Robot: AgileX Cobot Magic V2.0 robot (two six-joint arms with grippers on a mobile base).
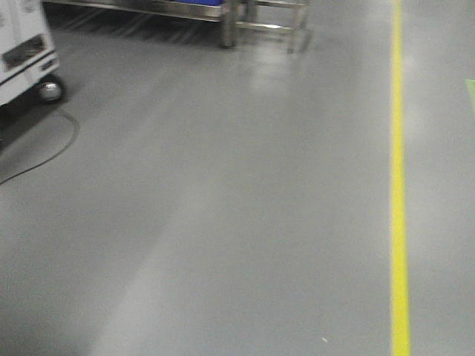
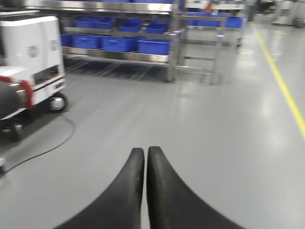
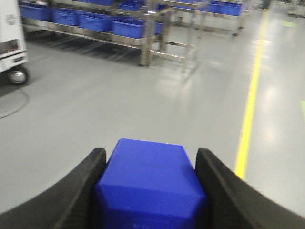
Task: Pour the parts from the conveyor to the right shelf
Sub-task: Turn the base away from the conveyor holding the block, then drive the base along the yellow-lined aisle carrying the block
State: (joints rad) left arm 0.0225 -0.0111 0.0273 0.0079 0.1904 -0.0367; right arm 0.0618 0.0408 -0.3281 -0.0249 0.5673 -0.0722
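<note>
We grip a blue part [image 3: 147, 186] in our right gripper [image 3: 150, 157], left gripper [image 2: 145, 151] pinched empty, and the shelf [image 2: 119, 58] waits far off.

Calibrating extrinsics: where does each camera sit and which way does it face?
Exterior front: looks forward and down at glossy grey floor, yellow floor line; no robot body shows.
Left wrist: behind shut left gripper, facing stainless-steel rack with blue plastic bins.
Right wrist: behind right gripper clamping small solid blue block, facing same rack.
All share rack, line, white wheeled cart.
</note>
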